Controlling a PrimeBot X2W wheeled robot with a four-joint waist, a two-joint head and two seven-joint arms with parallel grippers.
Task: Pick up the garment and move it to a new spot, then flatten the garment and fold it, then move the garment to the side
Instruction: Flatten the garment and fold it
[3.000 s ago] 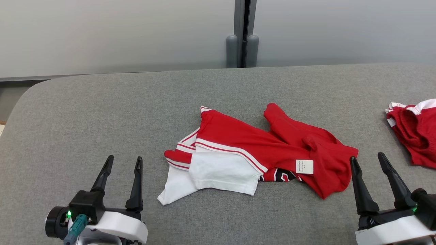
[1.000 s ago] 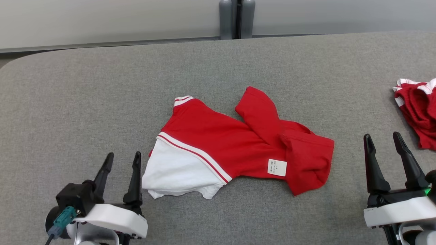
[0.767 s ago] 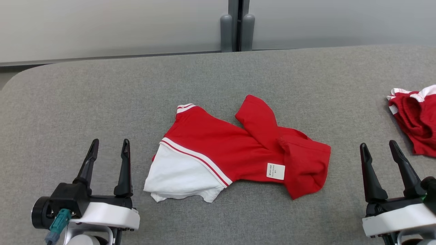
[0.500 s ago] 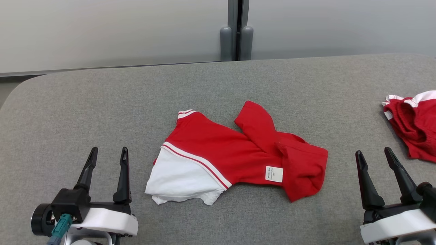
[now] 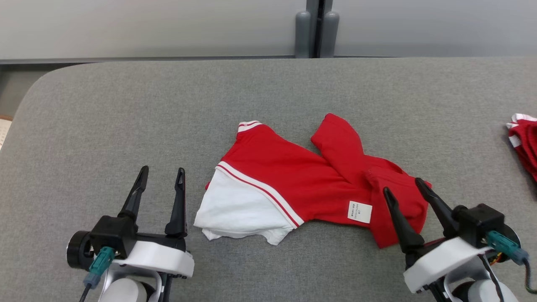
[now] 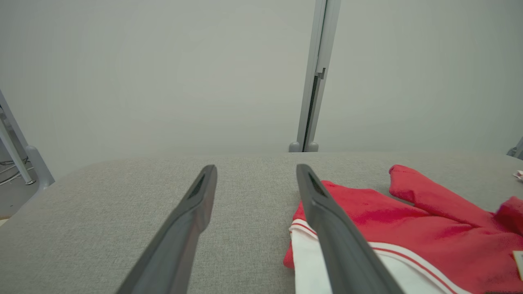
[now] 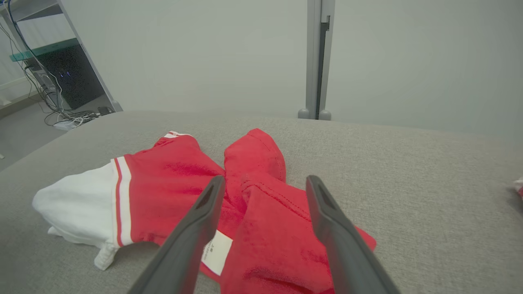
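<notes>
Grey woven cloth is seen over the whole table (image 5: 105, 126) in the head view, with pale wall panels (image 5: 147, 25) and a grey post (image 5: 316, 29) behind its far edge. The left gripper (image 5: 162, 169) is held over bare cloth, its jaws spread wide with nothing between them. The garment (image 5: 293, 176), red with a white striped part, is laid crumpled just beyond the finger nearer the robot's middle. The right gripper (image 5: 402, 185) is likewise opened wide and empty. Its fingertips are seen over the red end of the garment, beside a white label (image 5: 359, 211); whether the cloth is touched cannot be told. A second red garment (image 5: 524, 142) is cut off by the frame edge, well apart beyond this gripper's outer finger.

In the left wrist view, bare table is framed by the parted jaws. The garment's white hem is partly hidden behind one finger, and the red part is spread beyond it.

In the right wrist view, the red folded end is seen between and beneath the parted jaws. The label is tucked against one finger, and the white part is set well off to that same side. A dark shelf unit (image 7: 69, 77) is seen past the table.
</notes>
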